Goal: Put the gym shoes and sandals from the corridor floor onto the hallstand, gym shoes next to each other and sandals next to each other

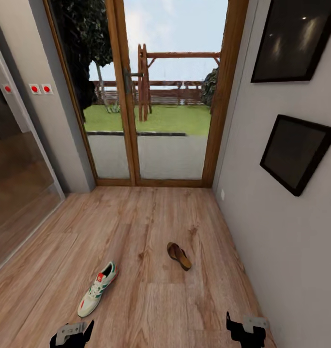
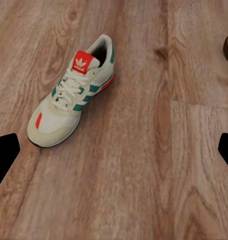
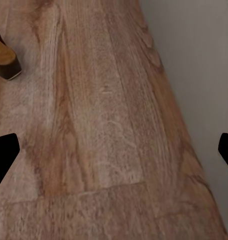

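One white gym shoe (image 1: 97, 288) with green stripes lies on the corridor floor (image 1: 151, 309), toe towards me, just beyond my left gripper (image 1: 71, 334). In the left wrist view the gym shoe (image 2: 71, 100) lies ahead of the open left gripper (image 2: 114, 152), nothing between the fingers. A brown sandal (image 1: 179, 255) lies further off, centre-right. Its heel end (image 3: 4, 57) shows in the right wrist view, off to one side of my open, empty right gripper (image 3: 114, 152). The right gripper (image 1: 248, 331) hangs low near the wall. The hallstand is out of view.
A wood-framed glass door (image 1: 156, 96) closes the corridor ahead. A mirrored sliding-door wardrobe (image 1: 15, 183) lines the left side. The right wall (image 1: 281, 232) carries two dark picture frames (image 1: 296, 152) and runs close beside my right gripper.
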You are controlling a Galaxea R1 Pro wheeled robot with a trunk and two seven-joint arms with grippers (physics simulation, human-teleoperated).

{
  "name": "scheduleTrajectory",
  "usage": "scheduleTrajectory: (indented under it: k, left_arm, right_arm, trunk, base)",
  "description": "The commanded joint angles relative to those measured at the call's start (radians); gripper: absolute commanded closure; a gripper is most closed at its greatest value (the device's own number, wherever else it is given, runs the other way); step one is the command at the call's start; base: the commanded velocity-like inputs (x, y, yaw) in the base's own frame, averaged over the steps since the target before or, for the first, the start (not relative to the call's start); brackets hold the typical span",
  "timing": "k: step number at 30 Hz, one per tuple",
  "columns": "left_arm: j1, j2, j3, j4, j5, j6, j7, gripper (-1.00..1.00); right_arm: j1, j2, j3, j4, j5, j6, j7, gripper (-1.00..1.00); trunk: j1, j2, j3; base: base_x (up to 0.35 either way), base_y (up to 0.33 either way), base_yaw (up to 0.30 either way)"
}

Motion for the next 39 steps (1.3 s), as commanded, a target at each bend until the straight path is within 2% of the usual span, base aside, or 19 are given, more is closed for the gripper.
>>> scheduleTrajectory:
  k: [1,13,29,35,37,39]
  left_arm:
    - [-0.001,-0.001,0.009,0.000,-0.009,-0.004,-0.006,-1.00]
    - [-0.001,0.000,0.008,0.000,-0.011,-0.004,-0.006,-1.00]
    - [-0.020,0.000,0.005,-0.020,-0.012,0.014,-0.005,-1.00]
    - [-0.098,0.000,-0.001,-0.022,-0.015,0.043,-0.006,-1.00]
    - [-0.134,0.000,-0.006,-0.022,-0.018,0.069,-0.006,-1.00]
    - [-0.186,-0.002,-0.016,-0.022,-0.024,0.125,-0.005,-1.00]
  right_arm:
    - [-0.001,0.000,-0.006,0.001,0.009,-0.002,-0.003,-1.00]
    - [-0.001,0.000,-0.006,0.001,0.009,-0.002,-0.002,-1.00]
    - [-0.001,0.000,-0.007,-0.005,0.009,-0.001,-0.002,-1.00]
    - [-0.001,-0.001,-0.007,-0.055,0.015,0.004,-0.001,-1.00]
    - [-0.001,-0.001,-0.007,-0.087,0.023,0.010,0.000,-1.00]
    - [-0.002,-0.002,-0.007,-0.138,0.040,0.032,0.003,-1.00]
  trunk:
    - [0.000,0.000,-0.001]
    - [0.000,0.000,-0.001]
    - [0.000,0.000,-0.001]
    - [0.000,0.000,-0.001]
    - [0.000,0.000,-0.001]
    - [0.000,0.000,-0.001]
  base:
    - [0.314,-0.129,0.000]
    - [0.253,-0.081,0.073]
    - [0.029,-0.005,0.242]
    - [0.001,0.000,0.070]
    - [0.001,0.000,0.027]
    - [0.000,0.000,0.014]
